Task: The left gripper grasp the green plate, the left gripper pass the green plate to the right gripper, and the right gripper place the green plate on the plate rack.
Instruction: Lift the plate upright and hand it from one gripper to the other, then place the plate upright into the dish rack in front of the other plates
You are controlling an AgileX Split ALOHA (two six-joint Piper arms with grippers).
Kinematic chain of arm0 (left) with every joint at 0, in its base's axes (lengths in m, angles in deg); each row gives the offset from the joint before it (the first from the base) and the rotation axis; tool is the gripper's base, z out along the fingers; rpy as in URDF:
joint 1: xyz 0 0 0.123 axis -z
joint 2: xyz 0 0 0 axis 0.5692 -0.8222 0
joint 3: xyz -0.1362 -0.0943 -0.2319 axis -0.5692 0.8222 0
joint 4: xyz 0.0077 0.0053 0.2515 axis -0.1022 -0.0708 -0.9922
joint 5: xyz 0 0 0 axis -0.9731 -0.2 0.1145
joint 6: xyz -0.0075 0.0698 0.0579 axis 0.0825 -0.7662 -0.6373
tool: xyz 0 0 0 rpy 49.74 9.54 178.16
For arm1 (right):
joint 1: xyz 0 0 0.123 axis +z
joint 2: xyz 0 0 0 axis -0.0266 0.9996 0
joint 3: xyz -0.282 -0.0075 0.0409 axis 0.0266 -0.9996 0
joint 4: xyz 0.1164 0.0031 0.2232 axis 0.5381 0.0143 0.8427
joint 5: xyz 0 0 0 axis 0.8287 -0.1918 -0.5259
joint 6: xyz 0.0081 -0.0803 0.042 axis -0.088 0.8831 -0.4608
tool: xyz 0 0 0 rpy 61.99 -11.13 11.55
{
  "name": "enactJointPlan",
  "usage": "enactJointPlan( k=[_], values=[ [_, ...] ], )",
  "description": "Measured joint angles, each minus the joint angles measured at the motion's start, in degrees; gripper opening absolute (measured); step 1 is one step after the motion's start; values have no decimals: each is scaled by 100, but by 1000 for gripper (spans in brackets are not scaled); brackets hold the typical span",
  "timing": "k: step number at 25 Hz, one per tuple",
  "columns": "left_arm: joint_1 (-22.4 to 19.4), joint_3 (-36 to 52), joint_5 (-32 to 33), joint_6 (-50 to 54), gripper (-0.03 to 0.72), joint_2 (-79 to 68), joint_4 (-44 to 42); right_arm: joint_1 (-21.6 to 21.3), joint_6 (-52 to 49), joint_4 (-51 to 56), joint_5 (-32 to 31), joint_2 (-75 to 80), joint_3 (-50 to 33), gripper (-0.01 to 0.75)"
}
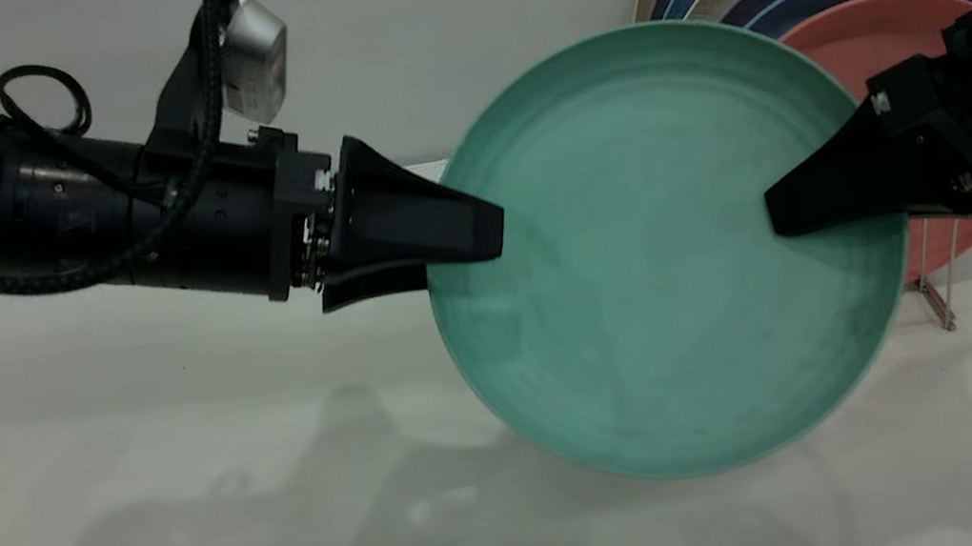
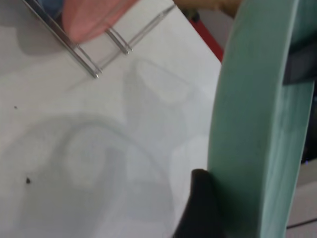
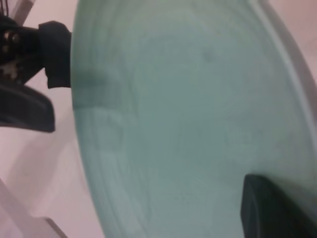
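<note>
Hanging upright at centre frame in the exterior view, above the white table point(image 1: 135, 441), facing the camera with its hollow side: the green plate point(image 1: 656, 248), gripped at its right edge by the right arm. Reaching in from the left of the frame, the left gripper point(image 1: 463, 247), jaws open over the plate's left rim, one tapered finger point(image 1: 431, 228) lying on the near face and the other passing behind the edge. Coming in from the right of the frame, the right gripper point(image 1: 786, 214), pinching the plate's right rim, near finger point(image 1: 839, 186) pressing on the inner face. Standing behind at upper right, a row of plates on edge, cream and dark blue ones, with the salmon-pink plate point(image 1: 885, 40) nearest and partly hidden by the green one. Showing just below the pink plate at right, thin wire legs of the plate rack point(image 1: 937, 292) resting on the table. Appearing edge-on at the right of the left wrist view, the green plate point(image 2: 257, 129), a black fingertip point(image 2: 200, 208) touching its rim at the lower middle, rack wires point(image 2: 84, 62) and the pink plate point(image 2: 94, 17) at upper left. Filling most of the right wrist view, the plate's face point(image 3: 188, 119), the right arm's own finger point(image 3: 272, 208) at lower right and the left gripper point(image 3: 29, 84) open at the far rim at upper left.
</note>
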Motion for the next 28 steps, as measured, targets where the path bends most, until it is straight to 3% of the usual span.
enactJointPlan(
  k=[9, 15, 19, 23, 28],
  values=[
    [44, -16, -290, 239, 630, 5, -680, 0, 12, 53, -102, 0, 0, 85],
    [-26, -16, -923, 571, 618, 21, -1340, 0, -6, 82, -215, 2, 0, 85],
    [-433, -179, -991, 1041, 607, 83, -2213, 0, -31, 88, -171, 7, 0, 85],
    [-1039, -659, -542, 1954, 591, 83, -3343, 0, -43, 88, -115, 7, 0, 85],
    [-1450, -1347, -295, 3730, 580, 83, -4767, 0, -2, -221, 283, 7, 54, 85]
  ],
)
